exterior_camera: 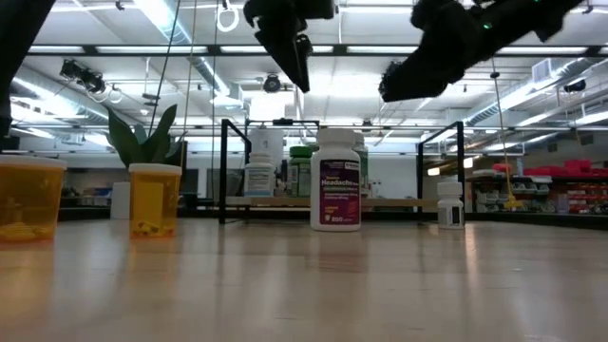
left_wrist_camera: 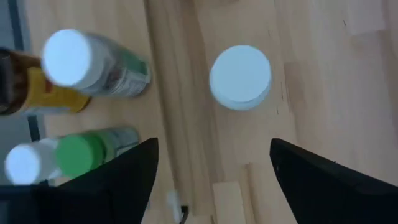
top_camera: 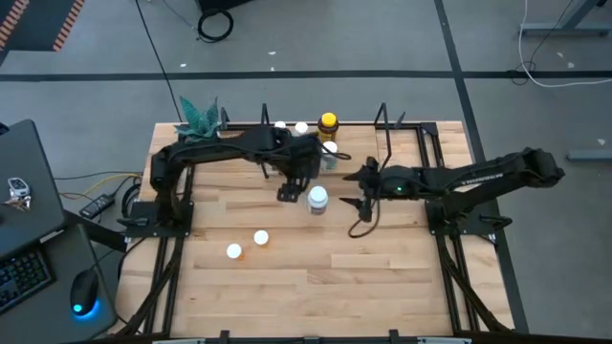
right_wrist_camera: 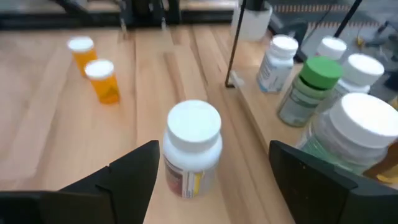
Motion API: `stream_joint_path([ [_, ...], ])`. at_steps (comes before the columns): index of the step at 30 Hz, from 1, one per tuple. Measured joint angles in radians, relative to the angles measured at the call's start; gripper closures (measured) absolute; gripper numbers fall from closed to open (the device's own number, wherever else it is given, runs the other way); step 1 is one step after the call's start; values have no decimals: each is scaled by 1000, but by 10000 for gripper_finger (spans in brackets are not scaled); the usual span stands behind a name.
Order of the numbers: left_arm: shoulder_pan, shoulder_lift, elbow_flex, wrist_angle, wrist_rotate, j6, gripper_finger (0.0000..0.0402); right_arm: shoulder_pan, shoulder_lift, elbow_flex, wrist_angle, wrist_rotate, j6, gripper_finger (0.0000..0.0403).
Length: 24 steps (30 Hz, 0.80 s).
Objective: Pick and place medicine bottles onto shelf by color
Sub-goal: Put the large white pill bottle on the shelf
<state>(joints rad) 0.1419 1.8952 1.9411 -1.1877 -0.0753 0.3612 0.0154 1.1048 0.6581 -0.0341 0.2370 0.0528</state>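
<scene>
A white-capped medicine bottle with a purple label [top_camera: 317, 199] [exterior_camera: 335, 180] stands upright on the table, just in front of the shelf [top_camera: 356, 141]. My left gripper [top_camera: 290, 187] [left_wrist_camera: 211, 180] hangs open above and slightly left of the bottle, whose cap [left_wrist_camera: 240, 76] shows beyond the fingers. My right gripper [top_camera: 360, 187] [right_wrist_camera: 211, 180] is open to the bottle's right, slanting down toward it [right_wrist_camera: 193, 146], clear of it. On the shelf stand several bottles, among them a green-capped one [right_wrist_camera: 314, 87] and a yellow-capped one [top_camera: 328, 122]. Two orange bottles [top_camera: 233, 250] [top_camera: 260, 237] stand near the table's front left.
A potted teal plant [top_camera: 199, 117] stands at the back left corner. The shelf's black wire uprights [exterior_camera: 224, 171] [exterior_camera: 462, 171] rise at both its ends. A small white bottle [exterior_camera: 449, 204] stands at the shelf's right end. Bare wood lies at the table's front right [top_camera: 382, 277].
</scene>
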Motion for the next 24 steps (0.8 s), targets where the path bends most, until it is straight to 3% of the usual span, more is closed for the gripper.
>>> stream_joint_path([
  [14, 7, -188, -16, -45, -3, -33, 133, -86, 263, 433, -434, -162, -1, 86],
  [17, 7, -252, -109, -17, -2, -45, 143, -86, 308, 489, -488, -162, -7, 86],
  [24, 7, -456, -459, 184, -3, -116, 169, -100, 389, 588, -536, -192, -54, 86],
])
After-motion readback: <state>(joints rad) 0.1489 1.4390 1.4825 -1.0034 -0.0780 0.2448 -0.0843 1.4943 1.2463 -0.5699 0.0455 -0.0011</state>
